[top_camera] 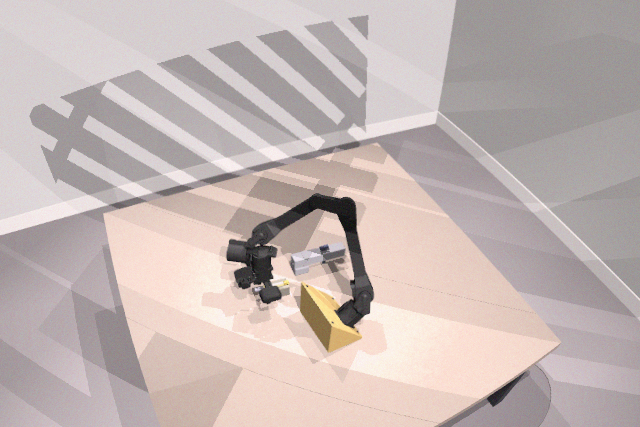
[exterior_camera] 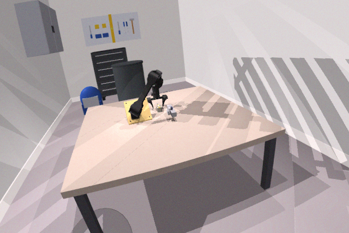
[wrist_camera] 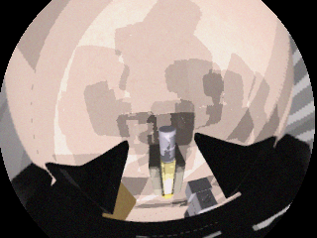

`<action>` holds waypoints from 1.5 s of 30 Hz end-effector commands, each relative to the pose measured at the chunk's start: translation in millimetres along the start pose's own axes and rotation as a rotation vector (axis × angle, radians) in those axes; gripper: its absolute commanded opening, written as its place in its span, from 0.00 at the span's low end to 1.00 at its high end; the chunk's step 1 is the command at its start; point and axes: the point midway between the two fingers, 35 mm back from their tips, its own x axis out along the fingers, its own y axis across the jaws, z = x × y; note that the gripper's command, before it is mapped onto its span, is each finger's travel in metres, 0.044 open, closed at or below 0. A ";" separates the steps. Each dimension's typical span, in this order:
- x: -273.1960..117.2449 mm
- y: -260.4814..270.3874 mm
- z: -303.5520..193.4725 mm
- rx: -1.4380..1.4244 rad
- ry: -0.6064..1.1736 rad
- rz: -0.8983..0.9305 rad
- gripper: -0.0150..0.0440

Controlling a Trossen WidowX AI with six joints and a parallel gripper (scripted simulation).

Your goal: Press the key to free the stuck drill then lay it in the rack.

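The drill, a grey cylinder [wrist_camera: 167, 141] with a yellow part [wrist_camera: 167, 180] [top_camera: 285, 283], lies in the small rack [exterior_camera: 160, 109] [wrist_camera: 155, 174], between its grey walls. My gripper [exterior_camera: 157, 107] [wrist_camera: 161, 141] is open above the rack, one finger on each side of the drill, with visible gaps and nothing gripped. The pale grey holder [top_camera: 306, 260] [exterior_camera: 172, 112] [wrist_camera: 202, 202] stands beside the rack, apart from it. A dark blue part [top_camera: 324, 247], which looks like the key, sits on its top. Whether it is pressed down is too small to tell.
The yellow wedge base [top_camera: 316, 313] [exterior_camera: 145, 115] [wrist_camera: 125, 202] carries the arm and stands close to the rack. The holder lies on the other side of the rack in the wrist view. All stand on the wooden table [top_camera: 465, 319] [exterior_camera: 157, 145].
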 end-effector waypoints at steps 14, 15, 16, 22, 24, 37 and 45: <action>-64.5 -1.3 2.2 0.007 -0.004 0.001 1.00; -68.0 -1.5 2.4 0.007 -0.005 0.001 1.00; -71.6 -1.6 2.7 0.007 -0.005 0.001 1.00; -75.8 -13.1 -1.3 0.006 -0.062 0.001 1.00; -88.8 -29.0 -7.6 0.012 -0.141 -0.001 1.00; -170.8 -131.0 -98.7 0.074 -0.589 -0.202 1.00; -215.8 -174.0 -196.5 0.133 -0.751 -0.471 1.00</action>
